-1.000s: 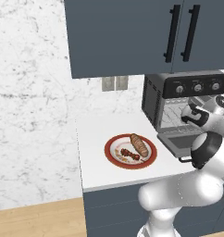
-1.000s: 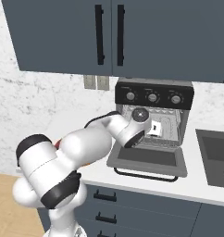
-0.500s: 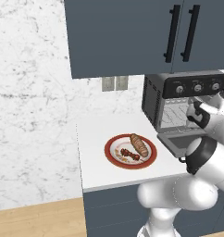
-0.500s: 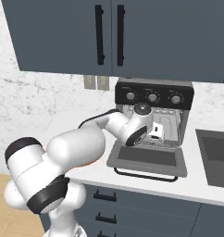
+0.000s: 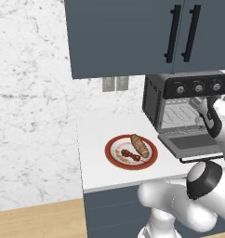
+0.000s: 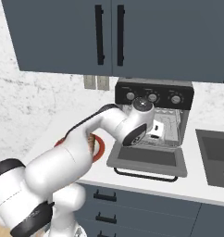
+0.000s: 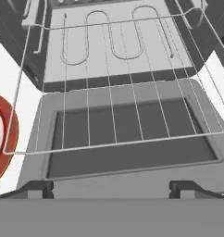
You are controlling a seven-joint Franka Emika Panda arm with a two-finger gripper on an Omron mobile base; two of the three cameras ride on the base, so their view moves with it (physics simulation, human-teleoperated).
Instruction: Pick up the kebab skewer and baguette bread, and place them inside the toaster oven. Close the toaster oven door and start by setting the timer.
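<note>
1. Kebab skewer (image 5: 129, 154) — a thin stick of dark red and brown chunks, lying on the red-rimmed plate (image 5: 112, 158) left of the toaster oven (image 5: 184, 104); long axis running roughly towards the oven.
2. Baguette bread (image 5: 140, 146) — a small golden-brown loaf with a scored top, on the same plate just beside the skewer, on the side nearer the oven, lying on a similar slant.
3. Toaster oven door (image 6: 151, 159) — dropped flat, with the wire rack (image 7: 118, 88) drawn out over it.
4. Gripper (image 7: 111, 187) — jaws spread wide, holding nothing, poised at the oven mouth above the door. Both foods lie well off to its left; by judgement the next reach must swing that way, the baguette being nearer.
</note>
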